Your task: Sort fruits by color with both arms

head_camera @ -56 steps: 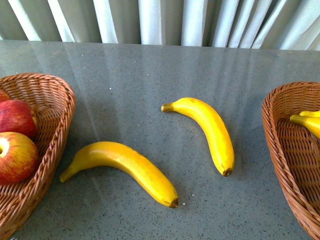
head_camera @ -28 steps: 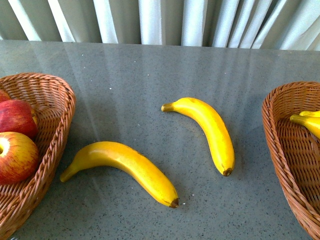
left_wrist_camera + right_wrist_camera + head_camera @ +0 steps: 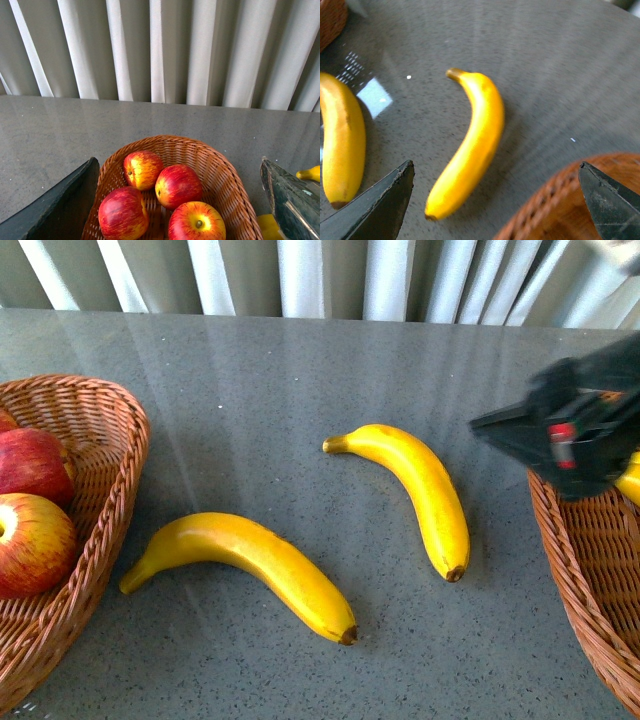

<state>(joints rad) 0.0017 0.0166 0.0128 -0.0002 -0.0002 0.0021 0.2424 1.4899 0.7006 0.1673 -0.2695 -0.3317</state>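
Yellow fruit loose on grey surface (image 3: 300,370): two bananas. Near banana (image 3: 250,565) lies crosswise, stem toward left basket (image 3: 115,500). Second banana (image 3: 420,495) beyond it, long axis near-to-far, stem end away, lying to robot's left of right gripper (image 3: 520,430), the nearer arm. Right gripper blurred over rim of right basket (image 3: 570,550), jaws wide, empty. Third banana (image 3: 630,480) partly visible inside. Left gripper (image 3: 175,200) spread wide, empty, above four apples (image 3: 178,186) in left basket. Likely next: right arm takes second banana.

Glossy bananas (image 3: 420,495), wicker baskets (image 3: 135,455), polished speckled table (image 3: 300,370).
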